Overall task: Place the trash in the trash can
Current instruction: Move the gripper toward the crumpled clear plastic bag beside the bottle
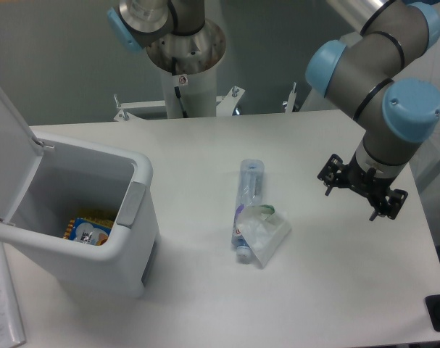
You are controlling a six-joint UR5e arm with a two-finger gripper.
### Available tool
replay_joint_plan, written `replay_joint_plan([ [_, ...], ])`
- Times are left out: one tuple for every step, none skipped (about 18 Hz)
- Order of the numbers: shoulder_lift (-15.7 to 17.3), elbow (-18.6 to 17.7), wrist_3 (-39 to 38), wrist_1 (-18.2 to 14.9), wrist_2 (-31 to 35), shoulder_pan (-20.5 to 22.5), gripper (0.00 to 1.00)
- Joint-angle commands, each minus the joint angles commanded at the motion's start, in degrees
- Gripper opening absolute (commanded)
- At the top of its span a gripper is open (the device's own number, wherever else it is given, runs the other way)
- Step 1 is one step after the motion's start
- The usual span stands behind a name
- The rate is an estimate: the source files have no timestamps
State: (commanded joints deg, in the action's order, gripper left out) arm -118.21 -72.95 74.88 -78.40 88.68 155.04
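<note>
Lying mid-counter [335, 290] beside the crumpled wrapper [267, 235], right of the trash can [136, 170], the light, slippery bottle [247, 206] suits a mid-body pinch; the empty hand [362, 186] hovers, fingers apart.

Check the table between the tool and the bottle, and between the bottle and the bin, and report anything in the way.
Nothing visible blocks either stretch. Bare table lies between the tool and the bottle, with the wrapper lying against the bottle's right side. From there to the bin is bare, and its lid is up.
</note>
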Motion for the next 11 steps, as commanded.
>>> replay_joint_plan([
  [0.0, 0.0, 0.0, 0.0, -0.1, 0.0, 1.00],
  [0.0, 0.0, 0.1, 0.0, -0.1, 0.0, 1.00],
  [0.0, -0.1, 0.0, 0.0, -0.3, 0.0, 1.00],
  [0.0, -0.1, -0.1, 0.0, -0.4, 0.0, 1.00],
  [0.0, -0.2, -0.1, 0.1, -0.4, 0.0, 1.00],
  [0.0, -0.6, -0.2, 0.3, -0.4, 0.0, 1.00],
  [0.0, -1.3, -0.3, 1.5, -0.4, 0.1, 1.00],
  [0.1, -2.6, -0.3, 3.2, -0.5, 0.0, 1.00],
  [0.2, -4.2, -0.4, 5.3, -0.6, -0.1, 1.00],
  [0.3, -6.0, -0.4, 7.4, -0.7, -0.1, 1.00],
  [0.4, -7.8, -0.4, 9.5, -0.9, 0.0, 1.00],
])
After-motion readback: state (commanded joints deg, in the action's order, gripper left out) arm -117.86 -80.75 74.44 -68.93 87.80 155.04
